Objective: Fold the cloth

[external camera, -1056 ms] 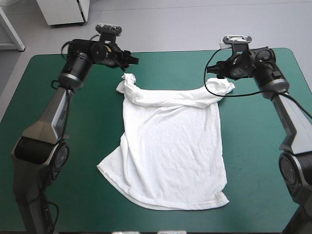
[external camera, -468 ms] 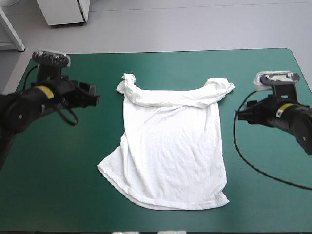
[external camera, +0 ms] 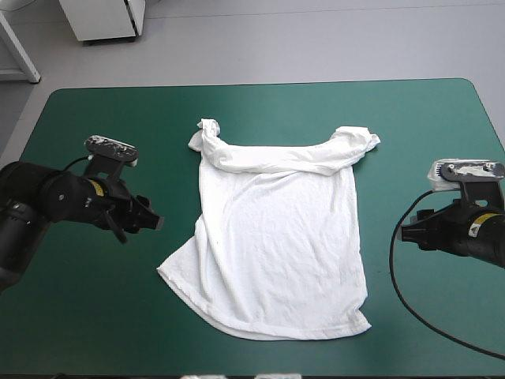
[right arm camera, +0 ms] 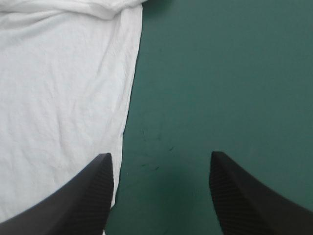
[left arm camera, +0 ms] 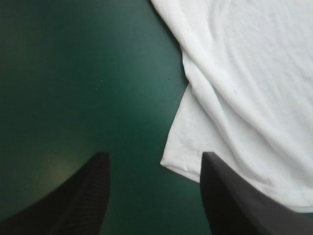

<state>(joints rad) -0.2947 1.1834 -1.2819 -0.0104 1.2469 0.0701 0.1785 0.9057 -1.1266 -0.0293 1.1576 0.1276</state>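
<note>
The white T-shirt [external camera: 276, 241] lies spread on the teal-green table, collar end toward the far edge, its two sleeves bunched there. My left gripper [external camera: 154, 223] hovers open just off the shirt's left side, near the lower left corner. In the left wrist view that corner of the T-shirt [left arm camera: 195, 147] lies ahead of the open left gripper [left arm camera: 155, 196], over bare cover. My right gripper [external camera: 404, 231] stands open to the right of the shirt, apart from it. The right wrist view has the T-shirt's right side edge [right arm camera: 63, 98] beside one finger of the open right gripper [right arm camera: 161, 196].
Bare teal-green cover [external camera: 95, 308] surrounds the shirt on all sides. A white cabinet [external camera: 102, 17] stands on the floor beyond the table's far edge.
Both arms have pulled back from the far sleeves toward the near side, the left closing in on the shirt's lower left corner. The shirt has not moved.
</note>
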